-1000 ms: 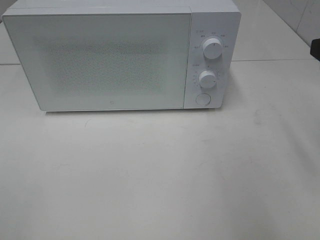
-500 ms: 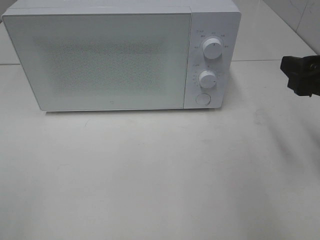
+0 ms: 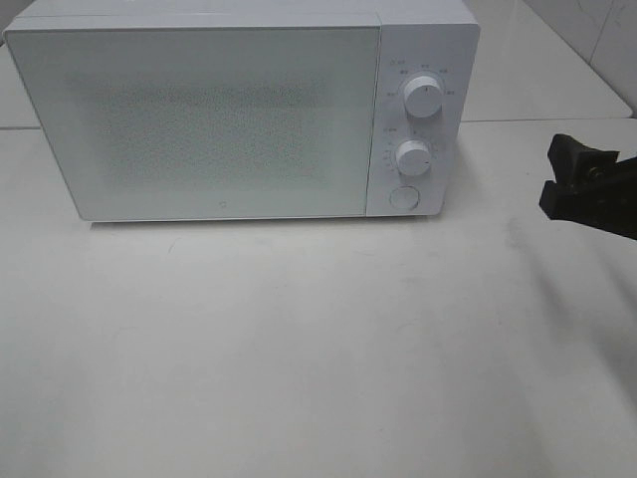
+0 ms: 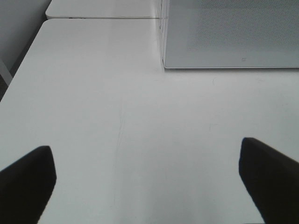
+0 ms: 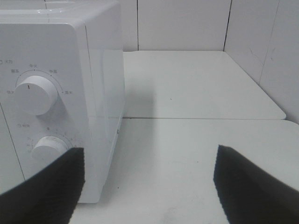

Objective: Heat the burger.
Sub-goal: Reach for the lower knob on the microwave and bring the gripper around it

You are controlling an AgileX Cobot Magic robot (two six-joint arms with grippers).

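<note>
White microwave at table's back edge, door shut. Right gripper near right edge, jaws spread, empty. Left gripper spread, empty, toward left edge. I cannot see the burger.

Microwave casing was smooth glossy white plastic; door looked finely speckled. Knobs were smooth white plastic. Table was matt, off-white, faintly scuffed. Right gripper looked matt black.

The high camera looks steeply down from the front edge of the table toward the microwave by the back edge. The right wrist camera, low and near, has its knob end at left; the left one looks down at bare table, with just a corner of it at top right.
</note>
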